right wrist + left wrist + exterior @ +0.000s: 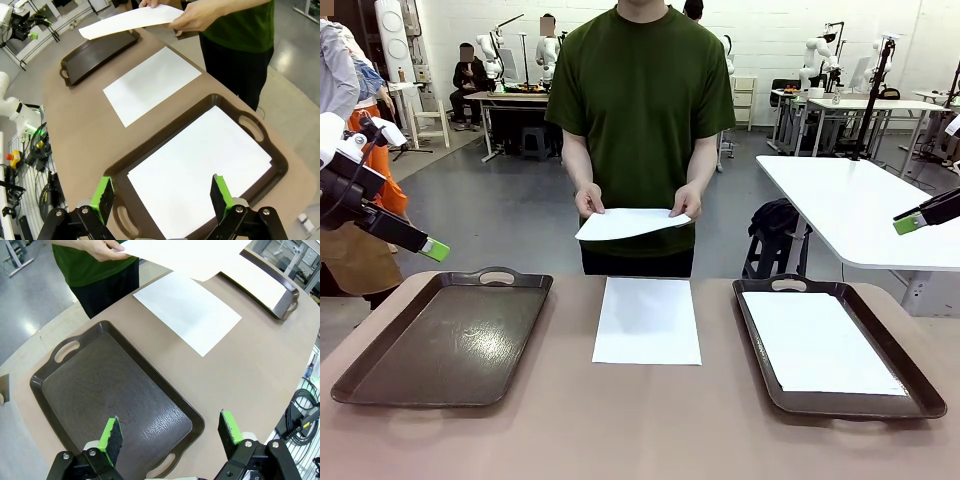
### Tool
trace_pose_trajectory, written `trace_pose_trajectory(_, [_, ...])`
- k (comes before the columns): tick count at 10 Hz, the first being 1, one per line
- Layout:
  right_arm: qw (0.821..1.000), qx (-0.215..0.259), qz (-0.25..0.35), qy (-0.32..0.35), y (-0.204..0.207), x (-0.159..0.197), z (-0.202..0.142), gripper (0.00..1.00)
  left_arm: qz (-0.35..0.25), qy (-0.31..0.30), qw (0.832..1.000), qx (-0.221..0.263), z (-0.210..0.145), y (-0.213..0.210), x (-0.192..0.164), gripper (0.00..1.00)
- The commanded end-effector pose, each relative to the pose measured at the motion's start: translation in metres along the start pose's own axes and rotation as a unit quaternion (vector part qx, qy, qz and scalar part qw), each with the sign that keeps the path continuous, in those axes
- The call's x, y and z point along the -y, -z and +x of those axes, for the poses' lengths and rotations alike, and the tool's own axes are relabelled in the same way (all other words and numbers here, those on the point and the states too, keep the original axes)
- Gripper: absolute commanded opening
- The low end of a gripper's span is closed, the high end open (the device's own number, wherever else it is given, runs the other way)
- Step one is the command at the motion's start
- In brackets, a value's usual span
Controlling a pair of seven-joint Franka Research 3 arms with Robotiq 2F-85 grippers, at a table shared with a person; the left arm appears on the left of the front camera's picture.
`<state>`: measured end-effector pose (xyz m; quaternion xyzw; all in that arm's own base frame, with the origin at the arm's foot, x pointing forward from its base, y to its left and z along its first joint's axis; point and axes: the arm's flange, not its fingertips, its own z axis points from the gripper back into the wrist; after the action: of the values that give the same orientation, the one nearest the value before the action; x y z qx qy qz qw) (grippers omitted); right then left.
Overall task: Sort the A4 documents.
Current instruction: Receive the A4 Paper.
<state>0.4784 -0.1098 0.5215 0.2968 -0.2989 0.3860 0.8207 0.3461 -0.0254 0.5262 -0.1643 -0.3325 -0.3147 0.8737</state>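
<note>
A white A4 sheet [647, 320] lies flat on the table between two dark trays. Another sheet [818, 342] lies inside the right tray [920, 395]. The person across the table holds a third sheet [630, 223] in both hands above the far edge. The left tray [380, 385] has a bare floor. My left gripper [170, 436] hangs open above the left tray, nothing between its green pads. My right gripper [161, 192] hangs open above the sheet in the right tray [197, 165]. In the front view the left one and part of its arm show, raised at the side.
The brown table [650, 420] has free surface in front of the trays and the middle sheet. A white table [860, 200] stands behind on the right, with a dark bag on a stool beside it. Cables hang off the table's side in the wrist views.
</note>
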Motion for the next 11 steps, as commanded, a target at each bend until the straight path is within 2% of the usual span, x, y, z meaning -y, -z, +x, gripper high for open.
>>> trace_pose_trajectory(1, [1.000,0.000,0.001,-0.003,0.0001,-0.0009,0.0010,1.00,-0.006,0.007,1.000,0.004,-0.0019,0.0005,-0.0030,1.00])
trace_pose_trajectory(11, [1.000,0.000,0.001,-0.003,0.0001,-0.0009,0.0010,1.00,-0.006,0.007,1.000,0.004,-0.0019,0.0005,-0.0030,1.00])
